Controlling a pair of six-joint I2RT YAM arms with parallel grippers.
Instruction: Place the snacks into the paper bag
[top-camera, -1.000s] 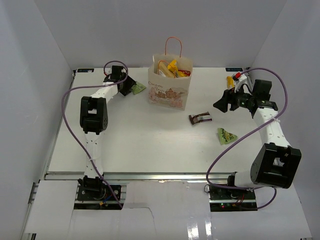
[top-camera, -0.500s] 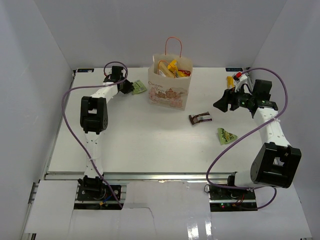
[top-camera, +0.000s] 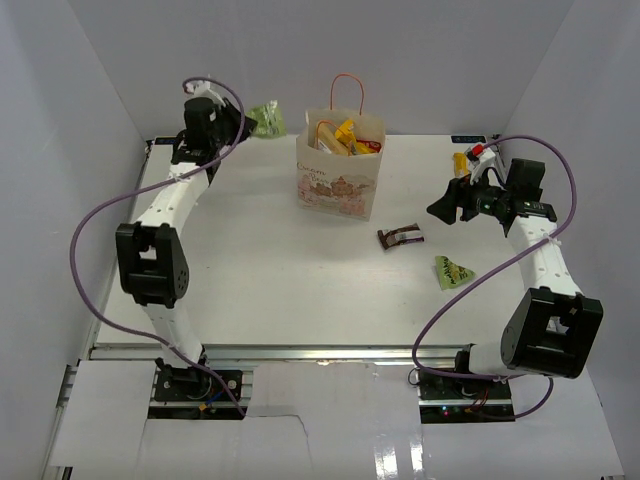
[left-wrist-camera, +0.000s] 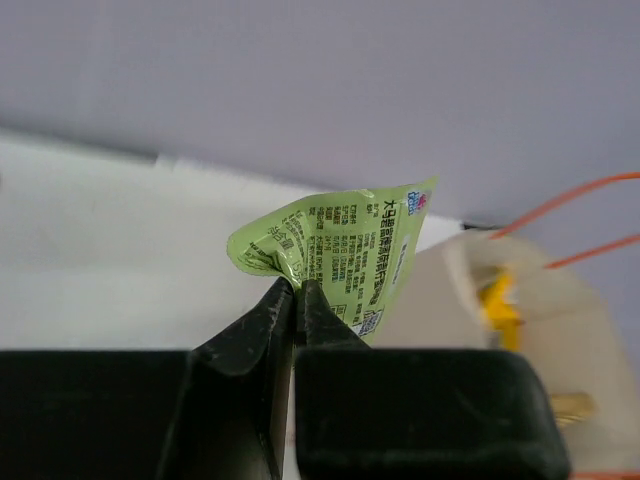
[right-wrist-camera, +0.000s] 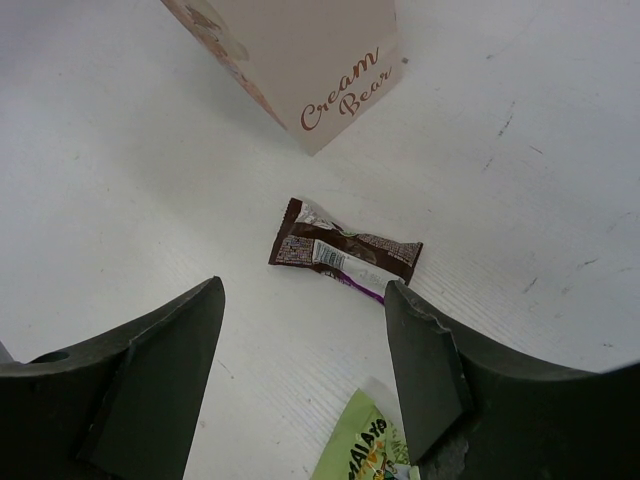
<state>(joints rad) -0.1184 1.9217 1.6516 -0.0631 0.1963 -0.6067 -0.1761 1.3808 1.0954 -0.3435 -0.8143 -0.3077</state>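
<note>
The cream paper bag (top-camera: 340, 180) stands upright at the back centre, with yellow snacks (top-camera: 343, 137) showing in its mouth. My left gripper (top-camera: 243, 122) is raised to the bag's left, shut on a corner of a green packet (top-camera: 267, 118). In the left wrist view the packet (left-wrist-camera: 340, 250) sticks up from the closed fingertips (left-wrist-camera: 297, 287), and the bag (left-wrist-camera: 560, 330) is at the right. My right gripper (top-camera: 447, 205) hangs open above a dark brown bar wrapper (top-camera: 401, 237) (right-wrist-camera: 345, 250), holding nothing. Another green packet (top-camera: 453, 271) (right-wrist-camera: 370, 445) lies near it.
A small yellow pouch (top-camera: 459, 161) lies at the back right, behind the right wrist. The bag's orange handles (top-camera: 347, 90) stand above its mouth. White walls close off the back and both sides of the table (top-camera: 270, 270).
The left gripper shut on the green packet lying left of the bag and lifted it off the table, up and back. The right arm has stayed still.
</note>
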